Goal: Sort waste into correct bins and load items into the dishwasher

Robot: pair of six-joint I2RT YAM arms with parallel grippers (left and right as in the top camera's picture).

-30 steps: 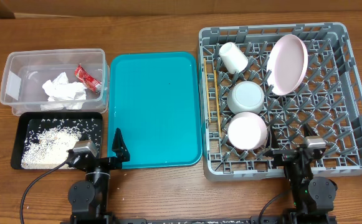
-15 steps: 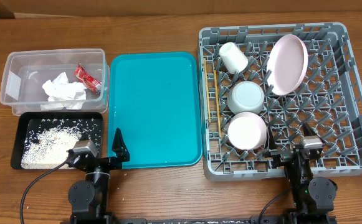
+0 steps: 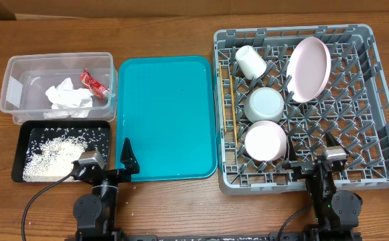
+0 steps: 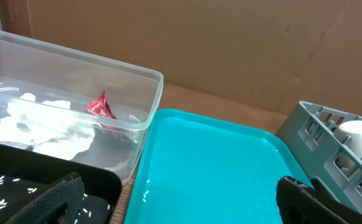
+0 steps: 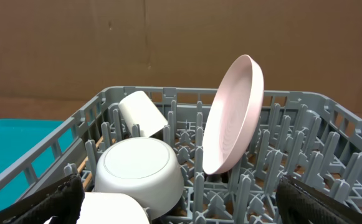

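The grey dish rack [image 3: 375, 87] holds the pink plate [image 3: 308, 68] on edge, the white cup [image 3: 250, 61], two upturned bowls [image 3: 264, 104] [image 3: 266, 139] and the chopsticks [image 3: 232, 107] along its left side. The clear tub [image 3: 20, 67] holds the crumpled napkin [image 3: 68, 96] and the red-and-white wrapper [image 3: 94, 83]. The black tray [image 3: 20, 144] holds loose rice [image 3: 50, 155]. My left gripper [image 3: 107, 163] is open and empty over the teal tray's front left corner. My right gripper [image 3: 315, 157] is open and empty at the rack's front edge. In the right wrist view the plate [image 5: 233, 115] and a bowl [image 5: 140, 168] show.
The large teal tray [image 3: 167, 117] lies between the bins and the rack, with a few rice grains [image 4: 144, 193] near its front left edge. A brown cardboard wall [image 4: 230, 43] stands behind the table. The wooden table [image 3: 147, 27] shows around everything.
The right gripper has shifted very slightly at the rack's front edge. Nothing else has moved.
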